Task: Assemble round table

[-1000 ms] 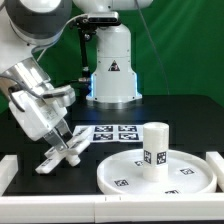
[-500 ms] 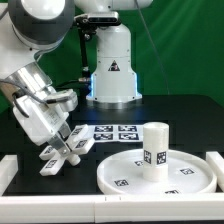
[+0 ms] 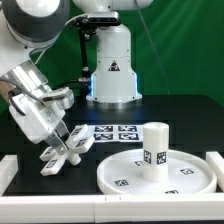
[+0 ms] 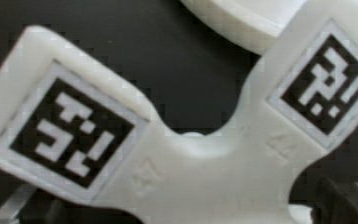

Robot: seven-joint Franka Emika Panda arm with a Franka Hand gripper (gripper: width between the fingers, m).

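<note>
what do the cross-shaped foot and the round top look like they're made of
The cross-shaped foot looks like white plastic, matte with a faint sheen: the wrist view shows smooth moulded curves between its arms. Its tags look like flat printed stickers. The round disc top is likely the same plastic, smooth and even with a rounded rim; finer texture is too small to tell.

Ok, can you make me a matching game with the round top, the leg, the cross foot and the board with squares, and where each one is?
Things:
1. round top
2. leg
3. cross foot
4. marker board

Places:
A. standing upright on the round top
B. under the robot arm, at the exterior view's left
C. flat, in front of the white pedestal
D. lying flat at the exterior view's right

Pairs: 1-D, 2-A, 3-B, 4-C
</note>
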